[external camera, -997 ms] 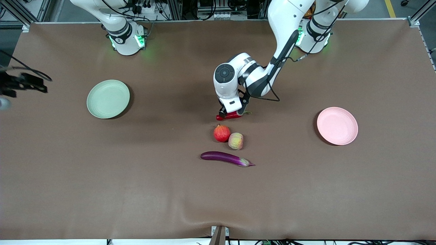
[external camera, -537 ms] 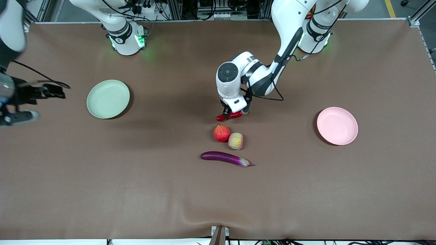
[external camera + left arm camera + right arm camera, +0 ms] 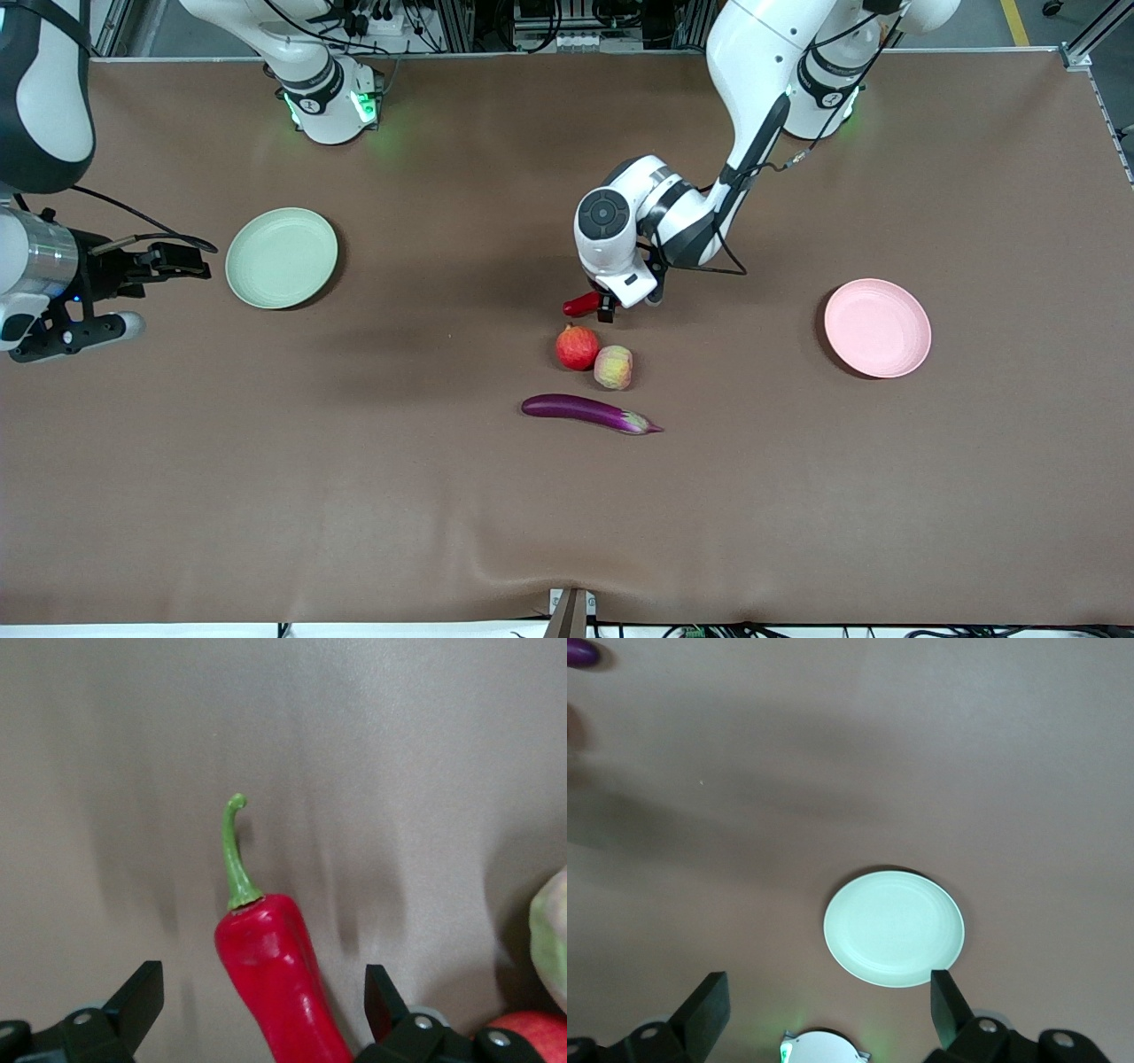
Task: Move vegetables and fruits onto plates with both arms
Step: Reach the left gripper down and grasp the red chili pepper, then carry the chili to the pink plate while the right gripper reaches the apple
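Since the chili pepper (image 3: 270, 979) looks glossy and slim, I judge it light, firm enough to pinch, but liable to slide or roll between hard pads — best taken across the thick shoulder just under the green stem, not at the tapering tip. It lies on the brown table (image 3: 354, 496) at mid-table, and the left gripper (image 3: 257, 1014) hangs low over it with jaws spread wide, one to each side of the pepper, holding nothing.

Nearer the front camera than the pepper sit the red-orange fruit (image 3: 577, 346) and the yellow-green fruit (image 3: 613, 367), touching or nearly so; round and smooth, they probably want a grip across the widest part. Nearer again lies the purple eggplant (image 3: 585, 412) — long, likely to tip unless held near its middle.

The right gripper (image 3: 168, 262) is up over the table's right-arm end, just beside the green plate (image 3: 282, 258), its fingers wide apart and empty.

Count: one chili, one eggplant, two fruits, two plates — the green one and the pink plate (image 3: 877, 327) at the left arm's end, both empty.
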Controlling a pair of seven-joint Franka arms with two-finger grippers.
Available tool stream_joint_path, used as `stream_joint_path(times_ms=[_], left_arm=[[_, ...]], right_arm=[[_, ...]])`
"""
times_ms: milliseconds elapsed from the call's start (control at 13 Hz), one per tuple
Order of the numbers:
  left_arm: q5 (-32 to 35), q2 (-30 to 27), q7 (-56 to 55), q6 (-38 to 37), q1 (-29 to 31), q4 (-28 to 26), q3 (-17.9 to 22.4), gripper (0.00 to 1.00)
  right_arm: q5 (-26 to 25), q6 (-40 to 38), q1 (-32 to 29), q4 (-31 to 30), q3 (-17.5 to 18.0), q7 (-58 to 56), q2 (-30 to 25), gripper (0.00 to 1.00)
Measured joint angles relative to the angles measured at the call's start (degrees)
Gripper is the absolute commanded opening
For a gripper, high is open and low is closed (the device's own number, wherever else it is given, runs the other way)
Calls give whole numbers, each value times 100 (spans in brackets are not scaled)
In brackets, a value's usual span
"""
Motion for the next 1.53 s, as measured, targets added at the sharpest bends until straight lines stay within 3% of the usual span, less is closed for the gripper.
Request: stream_joint_path(times_ms=[307,383,460,537,767,1150,1534], left_arm=[[0,217,-3,19,4,150,2,100],[0,248,-64,20,4,166,2,79],[0,273,-256,28,4,179,2,28],[0,293,-471,54,5,198,3,3],[0,315,-630,90,27,269,4,0],[0,251,-645,46,50,373,1,0],[-26,-475,-561,-1170,48,445,-94,0]], right_arm=[[639,207,15,-12,-1,146,82,100],[875,295,33,-17,-1,339,158,100],[1163,399,88,-19,1,631,256,100],[1415,527,184,-22,4,967,355,100],[1853,1082,627,-24,16,1852,670,100],[1921,1211,888,-22,-18,2295,770,100],[2130,1399,906,-90,-17,2363,996,100]])
